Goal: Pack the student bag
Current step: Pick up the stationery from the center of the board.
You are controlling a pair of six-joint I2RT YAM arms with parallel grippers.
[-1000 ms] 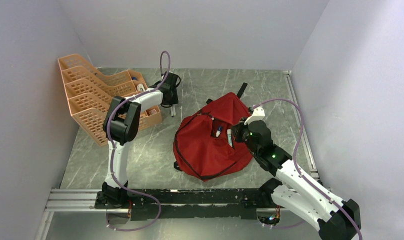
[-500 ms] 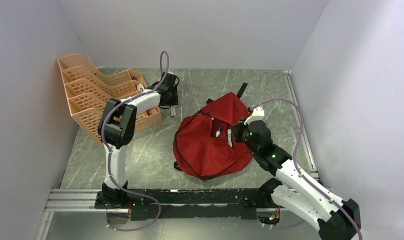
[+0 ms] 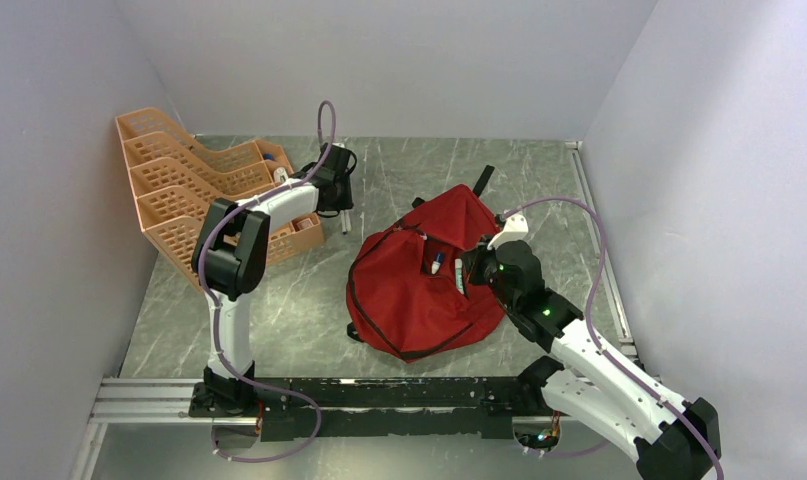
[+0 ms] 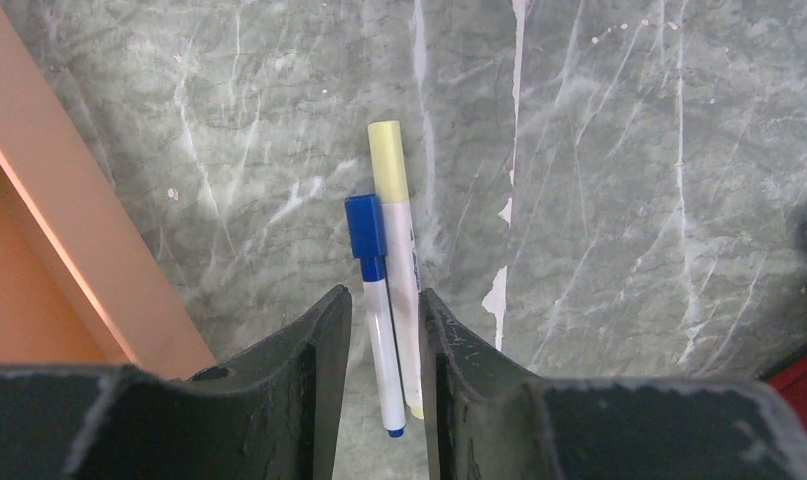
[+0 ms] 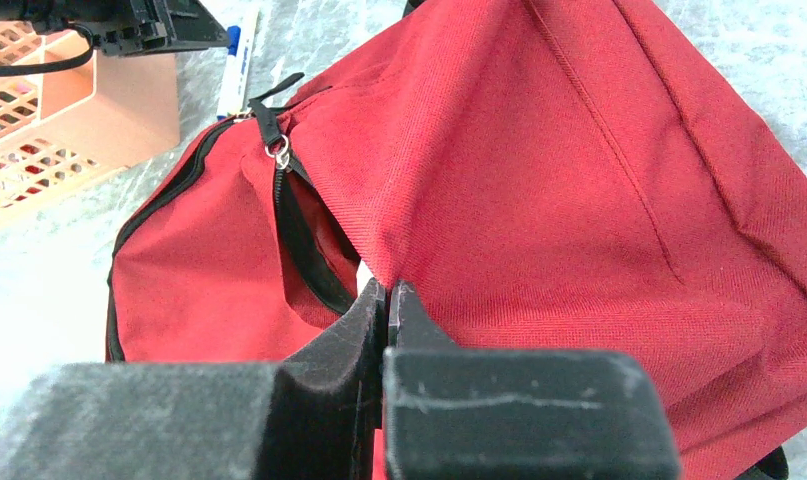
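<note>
Student bag (image 3: 419,290) lies mid-tabletop (image 3: 299,310), to the right of the orange tray rack (image 3: 179,190), with one zip open and a couple of markers (image 3: 437,263) poking from the gap. Right fingers (image 5: 344,335) are pinched shut on the red fabric at the opening's lip, apparently to hold the mouth up for loading. Left fingers (image 4: 319,360) hang just beside the rack, parted and straddling the near ends of a blue-capped marker (image 4: 376,310) and a yellow-capped marker (image 4: 399,250) lying side by side — lined up, I judge, to take both in one squeeze.
</note>
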